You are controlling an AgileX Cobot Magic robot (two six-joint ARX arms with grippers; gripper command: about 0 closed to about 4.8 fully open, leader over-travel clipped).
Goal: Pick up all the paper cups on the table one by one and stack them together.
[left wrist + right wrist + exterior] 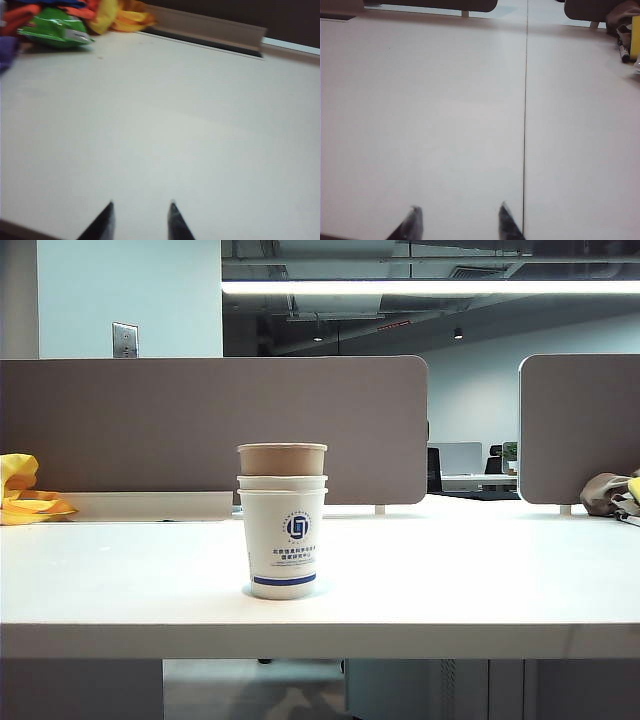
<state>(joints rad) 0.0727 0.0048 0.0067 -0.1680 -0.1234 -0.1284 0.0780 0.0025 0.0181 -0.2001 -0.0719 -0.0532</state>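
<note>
Apparently the stacking is done: all 3 paper cups [283, 520] stand nested in one upright pile near the middle of the desk [480, 580], brown kraft cup [282, 458] on top, a white cup rim under it, and the white cup w/ blue logo [284, 545] at the bottom. No single cup is seen elsewhere on the desk, so I judge nothing is left to pick. Left tool [139, 220] is released, fingers apart over bare desk, holding nothing; colourful bags [60, 22] lie far off. Right tool [457, 222] is also released and empty, beside a thin seam in the desk. Neither tool shows in the exterior view, and the pile is in neither wrist view
</note>
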